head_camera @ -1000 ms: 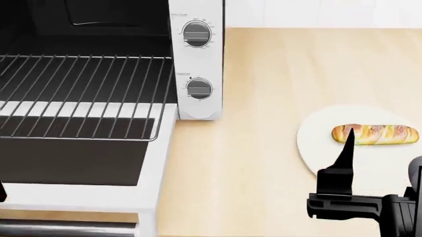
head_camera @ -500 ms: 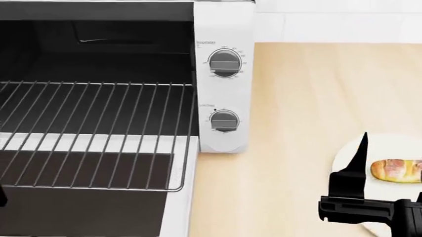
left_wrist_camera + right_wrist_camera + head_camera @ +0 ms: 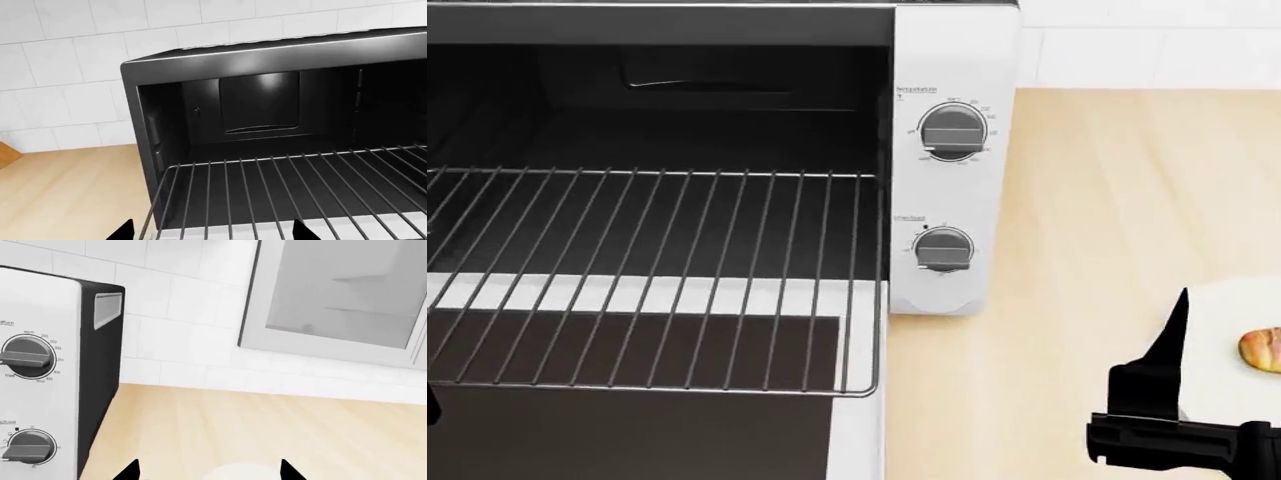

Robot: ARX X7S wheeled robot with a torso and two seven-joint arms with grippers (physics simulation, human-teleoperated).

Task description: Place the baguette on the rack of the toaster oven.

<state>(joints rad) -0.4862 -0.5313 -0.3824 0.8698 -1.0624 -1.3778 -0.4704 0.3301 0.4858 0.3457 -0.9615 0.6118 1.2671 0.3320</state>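
Observation:
The toaster oven (image 3: 954,60) stands at the left with its door down. Its wire rack (image 3: 641,280) is slid partly out over the door. Only one end of the baguette (image 3: 1262,350) shows at the head view's right edge, lying on a white plate (image 3: 1221,310). My right gripper (image 3: 210,472) is open and empty, low over the counter near the plate's edge (image 3: 240,474); one of its fingers (image 3: 1169,340) stands left of the baguette. My left gripper (image 3: 213,232) is open and empty in front of the rack (image 3: 280,190), facing the dark oven cavity (image 3: 260,105).
Two grey knobs (image 3: 952,130) (image 3: 944,249) sit on the oven's white side panel. The dark glass door (image 3: 627,440) lies below the rack. Light wood counter (image 3: 1094,200) runs right of the oven to a white tiled wall (image 3: 187,315). A framed window (image 3: 340,295) is above it.
The head view has swung left: the oven and rack now sit further right in the picture, and the plate with the baguette has slid to the right edge. Both grippers stay open.

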